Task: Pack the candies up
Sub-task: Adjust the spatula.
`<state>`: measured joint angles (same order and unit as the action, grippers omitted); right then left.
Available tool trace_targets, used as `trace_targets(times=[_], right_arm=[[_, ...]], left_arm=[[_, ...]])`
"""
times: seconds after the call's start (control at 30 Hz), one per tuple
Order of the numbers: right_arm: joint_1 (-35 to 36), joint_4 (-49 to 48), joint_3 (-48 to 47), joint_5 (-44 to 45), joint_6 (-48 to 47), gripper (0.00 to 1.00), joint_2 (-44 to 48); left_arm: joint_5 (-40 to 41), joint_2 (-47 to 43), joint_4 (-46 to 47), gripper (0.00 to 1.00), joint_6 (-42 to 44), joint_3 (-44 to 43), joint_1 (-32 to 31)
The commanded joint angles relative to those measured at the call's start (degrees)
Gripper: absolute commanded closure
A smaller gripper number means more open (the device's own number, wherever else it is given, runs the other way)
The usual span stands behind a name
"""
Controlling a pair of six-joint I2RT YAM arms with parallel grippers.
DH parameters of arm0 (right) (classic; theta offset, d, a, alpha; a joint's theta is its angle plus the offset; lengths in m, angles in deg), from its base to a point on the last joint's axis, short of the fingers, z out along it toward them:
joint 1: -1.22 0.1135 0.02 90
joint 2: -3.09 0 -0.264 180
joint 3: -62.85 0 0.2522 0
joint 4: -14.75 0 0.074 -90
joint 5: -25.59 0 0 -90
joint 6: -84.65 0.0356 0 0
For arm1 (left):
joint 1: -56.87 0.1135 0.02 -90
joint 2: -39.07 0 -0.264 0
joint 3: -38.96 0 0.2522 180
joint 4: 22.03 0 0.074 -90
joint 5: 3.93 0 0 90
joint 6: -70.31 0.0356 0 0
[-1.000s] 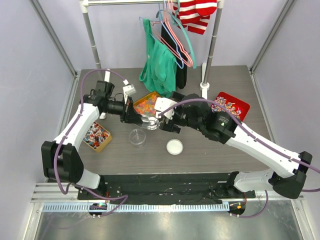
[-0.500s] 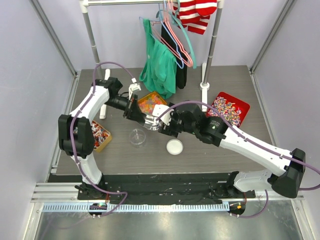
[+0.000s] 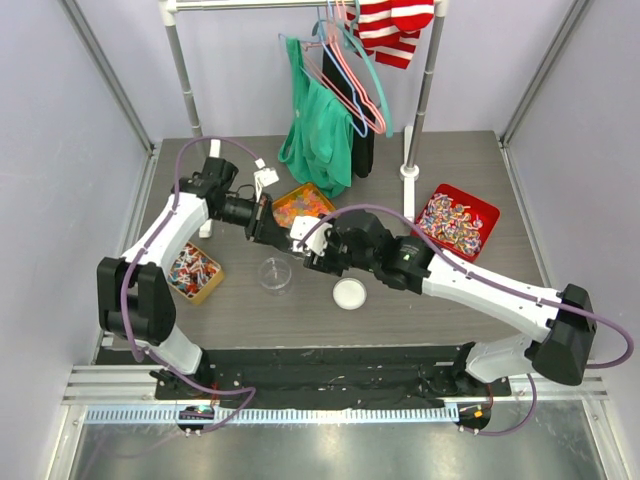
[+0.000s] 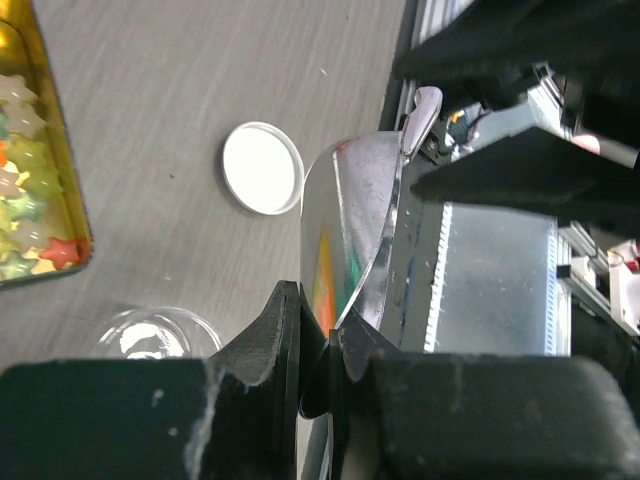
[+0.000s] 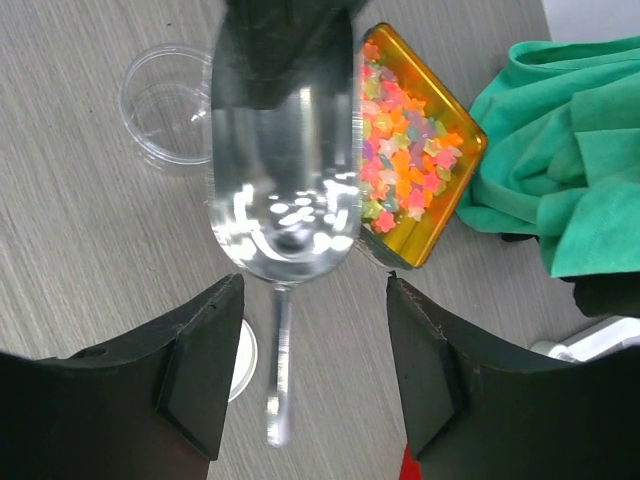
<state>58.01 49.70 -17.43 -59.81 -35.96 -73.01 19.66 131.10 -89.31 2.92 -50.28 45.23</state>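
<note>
My two arms at a metal scoop (image 5: 285, 200) above the middle of the desk (image 3: 450, 170).
My left fingers (image 4: 285, 340) pinch the scoop's rim; my right fingers (image 5: 225, 320) stand spread either side of its handle. The candies (image 5: 400, 140) lie in a gold tin (image 5: 432, 248) just beyond, toward the desk's back edge.

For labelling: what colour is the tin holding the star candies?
Gold tin, clearest in the right wrist view.

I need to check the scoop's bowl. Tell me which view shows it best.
Right wrist: the scoop shows nearly whole from above, bowl and handle. Left wrist sees it side-on; top external catches only a glint.
</note>
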Motion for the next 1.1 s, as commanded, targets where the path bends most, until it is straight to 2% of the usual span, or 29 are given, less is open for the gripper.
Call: trace_targets(times=[0.0,0.17,0.33,0.6,0.77,0.9,1.07], right_arm=[[0.95,-3.26,0.16,0.15,1.17,0.37,-0.2],[1.04,-2.82,0.6,0.49,0.64,0.41,0.33],[0.95,-4.66,2.71,1.9,-0.94,0.51,0.07],[0.95,-9.14,6.31,5.15,-3.4,0.52,0.86],[1.04,-11.61,6.67,7.09,-5.07,0.57,0.51],[1.04,-12.4,5.79,7.35,-5.6,0.66,-0.28],[1.12,-11.87,4.03,6.65,-5.6,0.68,-1.42]], left_arm=[[0.49,-1.94,8.07,1.0,-7.66,-0.19,-0.05],[1.2,-2.29,9.48,1.0,-8.37,0.77,-0.14],[0.67,-2.73,9.13,1.0,-8.2,0.69,-0.14],[-0.21,-3.61,7.73,1.0,-7.14,0.6,-0.05],[-1.0,-3.09,5.45,1.0,-5.3,0.16,-0.14],[-1.97,-2.12,2.02,1.0,-1.79,-0.72,-0.14],[-2.58,-1.33,0.26,1.0,0.06,-0.98,-0.14]])
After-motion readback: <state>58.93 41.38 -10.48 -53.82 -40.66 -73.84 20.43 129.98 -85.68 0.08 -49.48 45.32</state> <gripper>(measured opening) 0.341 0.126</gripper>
